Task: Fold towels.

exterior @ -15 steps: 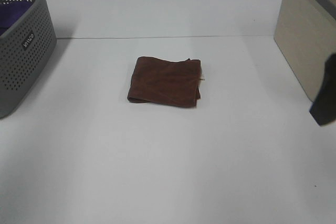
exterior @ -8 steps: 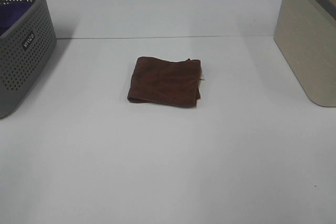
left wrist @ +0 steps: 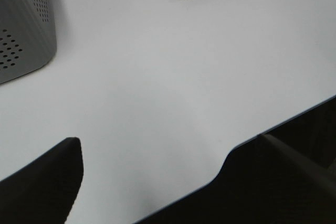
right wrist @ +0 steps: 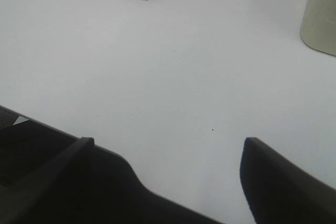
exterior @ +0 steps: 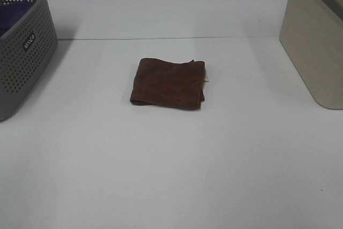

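1. The towel (exterior: 168,83) lies folded into a flat square on the white bench (exterior: 171,159), its small white tag (exterior: 206,80) at the edge that faces the beige bin (exterior: 313,41).
2. A grey basket (exterior: 24,46) stands well apart from the towel on the opposite side, with a purple cloth (exterior: 13,17) inside it.
3. The left pincer (left wrist: 152,182) is released, jaws spread, holding nothing, well apart from the towel.
4. The right pincer (right wrist: 168,166) is likewise released and empty, away from the towel.
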`<state>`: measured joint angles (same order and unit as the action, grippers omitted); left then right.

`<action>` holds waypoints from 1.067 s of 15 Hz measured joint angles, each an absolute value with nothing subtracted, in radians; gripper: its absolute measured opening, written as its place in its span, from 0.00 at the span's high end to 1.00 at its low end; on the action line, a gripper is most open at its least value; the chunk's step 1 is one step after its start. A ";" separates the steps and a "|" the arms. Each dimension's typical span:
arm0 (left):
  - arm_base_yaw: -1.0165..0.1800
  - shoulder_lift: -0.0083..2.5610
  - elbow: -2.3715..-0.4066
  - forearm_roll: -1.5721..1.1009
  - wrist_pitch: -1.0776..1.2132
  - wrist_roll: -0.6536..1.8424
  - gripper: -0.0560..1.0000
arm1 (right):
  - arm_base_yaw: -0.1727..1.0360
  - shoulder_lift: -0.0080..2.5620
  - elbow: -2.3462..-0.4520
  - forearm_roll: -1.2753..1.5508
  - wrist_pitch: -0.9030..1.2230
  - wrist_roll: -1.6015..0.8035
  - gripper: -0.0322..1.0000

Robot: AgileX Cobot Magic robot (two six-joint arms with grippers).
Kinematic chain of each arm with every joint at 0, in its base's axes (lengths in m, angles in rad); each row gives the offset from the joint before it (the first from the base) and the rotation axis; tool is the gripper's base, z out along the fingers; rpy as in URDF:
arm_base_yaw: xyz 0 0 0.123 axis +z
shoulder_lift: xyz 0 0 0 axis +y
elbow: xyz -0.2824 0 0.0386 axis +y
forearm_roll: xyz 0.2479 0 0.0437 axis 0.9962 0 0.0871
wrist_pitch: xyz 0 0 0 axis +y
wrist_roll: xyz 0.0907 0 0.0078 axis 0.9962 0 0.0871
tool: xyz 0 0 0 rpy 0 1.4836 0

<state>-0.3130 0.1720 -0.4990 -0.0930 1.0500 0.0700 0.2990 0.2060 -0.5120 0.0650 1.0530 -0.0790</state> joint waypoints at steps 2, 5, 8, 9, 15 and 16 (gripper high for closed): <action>-0.313 0.171 -0.499 -0.093 1.050 0.074 0.18 | 0.299 0.201 -0.512 0.065 1.053 -0.079 0.25; -0.311 0.167 -0.499 -0.093 1.050 0.074 0.18 | 0.299 0.200 -0.512 0.065 1.053 -0.080 0.25; -0.238 0.162 -0.499 -0.093 1.049 0.074 0.18 | 0.259 0.198 -0.512 0.074 1.053 -0.080 0.25; -0.190 0.146 -0.499 -0.093 1.049 0.074 0.18 | 0.208 0.190 -0.512 0.075 1.053 -0.080 0.25; -0.028 -0.003 -0.499 -0.093 1.050 0.074 0.18 | 0.045 -0.002 -0.512 0.077 1.054 -0.080 0.25; -0.023 -0.004 -0.499 -0.093 1.050 0.074 0.18 | 0.045 -0.004 -0.512 0.080 1.054 -0.080 0.25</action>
